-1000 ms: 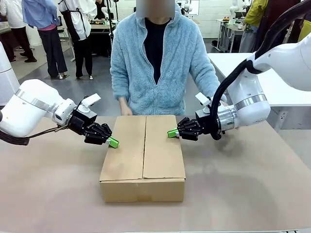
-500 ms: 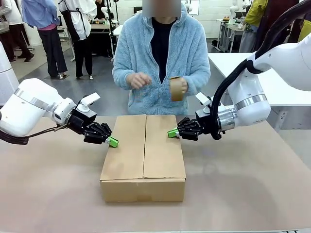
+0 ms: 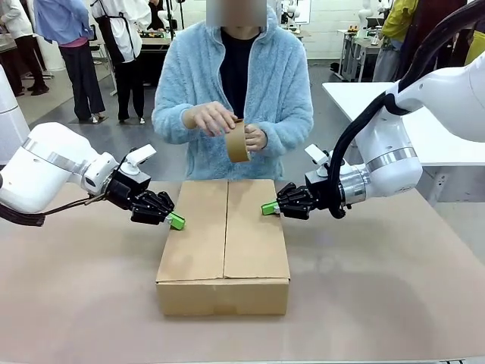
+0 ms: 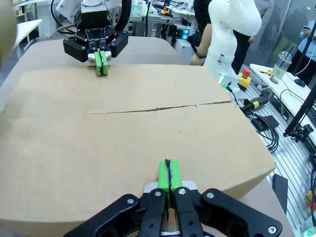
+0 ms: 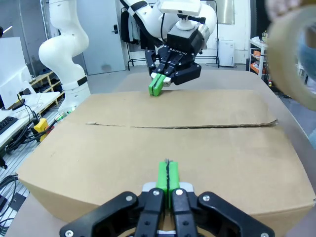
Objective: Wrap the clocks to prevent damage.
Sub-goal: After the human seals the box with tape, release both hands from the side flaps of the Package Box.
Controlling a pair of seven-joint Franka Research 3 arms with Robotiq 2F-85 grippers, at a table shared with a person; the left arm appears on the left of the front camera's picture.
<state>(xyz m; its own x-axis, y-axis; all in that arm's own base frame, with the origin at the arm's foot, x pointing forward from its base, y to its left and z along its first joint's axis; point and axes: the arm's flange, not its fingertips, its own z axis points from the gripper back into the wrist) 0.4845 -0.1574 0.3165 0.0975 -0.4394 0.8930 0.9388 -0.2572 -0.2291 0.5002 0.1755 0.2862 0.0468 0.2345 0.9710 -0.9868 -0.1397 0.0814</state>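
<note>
The bubble-wrapped clocks are out of view. A brown cardboard box point(image 3: 223, 235) lies shut on the table, its two top flaps meeting along a middle seam. My left gripper point(image 3: 176, 221) is shut, its green pads resting on the left flap's edge point(image 4: 169, 173). My right gripper point(image 3: 268, 208) is shut too, its tips on the right flap's edge point(image 5: 168, 177). Across the box top point(image 4: 123, 128) each wrist view shows the other gripper, the right one point(image 4: 101, 63) and the left one point(image 5: 156, 85). The person holds a brown tape roll point(image 3: 237, 142) in both hands above the box's far end.
The brown-covered table point(image 3: 364, 288) has free room on both sides and in front of the box. The tape roll point(image 5: 291, 54) looms blurred at the right wrist view's upper right. Other people and benches stand far behind.
The person's hands came up from the table edge with the tape roll, then drew together at chest height over the box's far end. Both grippers have stayed still on the flaps.
</note>
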